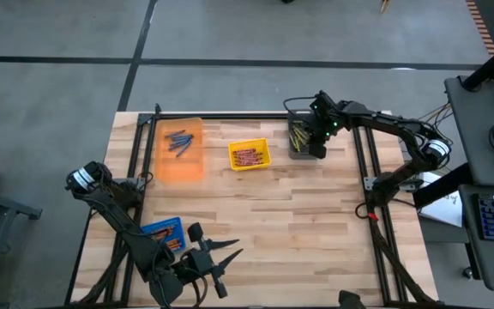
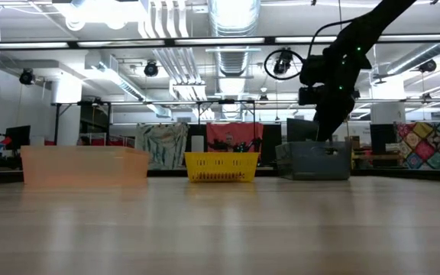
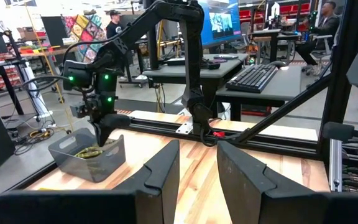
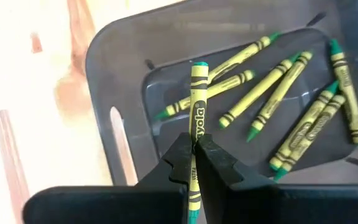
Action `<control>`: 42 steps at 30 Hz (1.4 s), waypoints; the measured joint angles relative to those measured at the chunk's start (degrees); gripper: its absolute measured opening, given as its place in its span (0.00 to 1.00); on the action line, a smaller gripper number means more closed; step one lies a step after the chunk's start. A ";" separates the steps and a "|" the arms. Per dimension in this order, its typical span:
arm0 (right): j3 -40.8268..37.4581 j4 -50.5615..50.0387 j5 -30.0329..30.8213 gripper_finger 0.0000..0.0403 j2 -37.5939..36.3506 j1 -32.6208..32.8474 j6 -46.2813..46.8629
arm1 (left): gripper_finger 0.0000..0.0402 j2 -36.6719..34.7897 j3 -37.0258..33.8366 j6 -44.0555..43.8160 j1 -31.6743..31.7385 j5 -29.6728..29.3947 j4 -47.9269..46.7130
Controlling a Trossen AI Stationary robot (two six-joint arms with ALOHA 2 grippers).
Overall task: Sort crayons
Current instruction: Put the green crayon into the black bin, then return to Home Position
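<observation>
Above the bench (image 1: 256,215), your right claw (image 4: 194,146) hangs over the grey bin (image 4: 114,74), pinched tight on one olive-yellow crayon (image 4: 197,106); its fellows (image 4: 278,84) lie inside. Let go low and centred, since walls ring the drop. Open wood lies toward you. Your left claw (image 3: 197,165) waits part-open, empty, at the near edge.

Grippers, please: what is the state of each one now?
Left gripper: open, holding nothing, near the table's front edge.
Right gripper: shut on a yellow-green crayon, above the grey bin.
</observation>
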 joint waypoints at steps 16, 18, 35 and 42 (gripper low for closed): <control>-3.85 2.59 0.61 0.02 0.02 0.18 -0.16 | 0.23 0.00 0.04 -0.02 0.00 0.02 -0.02; -3.85 3.03 0.61 0.02 0.02 0.18 -0.12 | 0.23 0.00 0.04 -0.02 0.00 0.02 -0.02; -3.87 3.74 0.61 0.22 0.02 0.18 2.11 | 0.23 0.00 0.04 -0.02 -0.02 0.04 -0.14; -3.32 2.93 0.37 0.26 -1.69 0.18 4.32 | 0.23 0.00 0.04 0.07 -0.02 0.04 0.02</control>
